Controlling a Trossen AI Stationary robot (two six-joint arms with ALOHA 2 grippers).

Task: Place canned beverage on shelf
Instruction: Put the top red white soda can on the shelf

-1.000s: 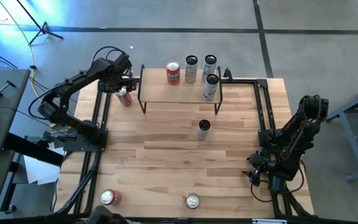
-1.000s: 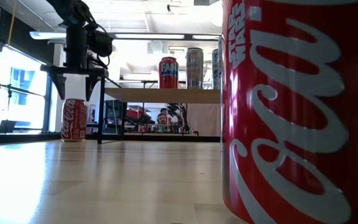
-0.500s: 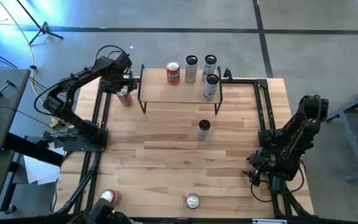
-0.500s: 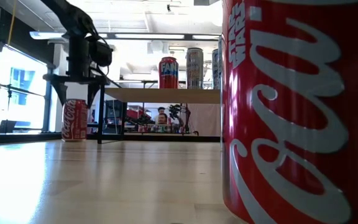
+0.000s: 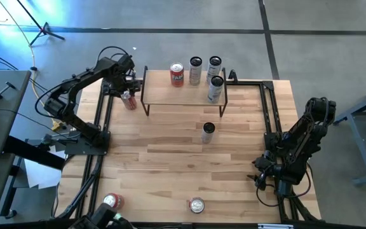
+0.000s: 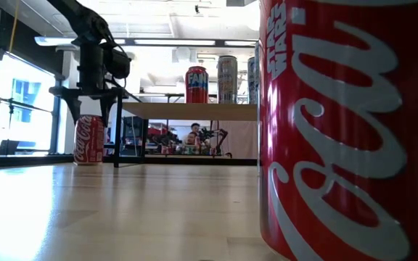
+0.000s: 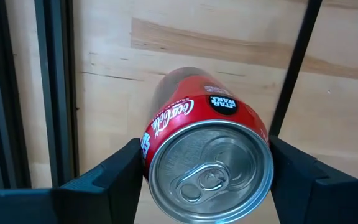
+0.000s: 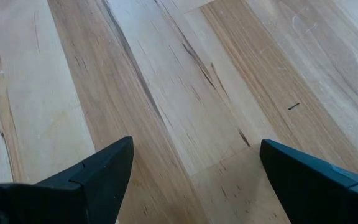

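Overhead, we see the left gripper lowered over a red cola can that stands on the table just outside the left legs of the shelf. In the left wrist view the two fingers sit against opposite sides of the can, so we read them as closed on it, though whether they press firmly is hard to judge from this angle. The low view shows the same can upright with its base on the tabletop, the gripper straddling its top. On the shelf's wooden top stand four cans: a red Fanta can toward the left end, and three slim silver cans toward the right. Another slim silver can stands on the table in front of the shelf, and two further cans stand near the table's front edge; one of these fills the right half of the low view. The right gripper waits near the table's right front corner, its fingers well apart over bare wood and holding nothing.
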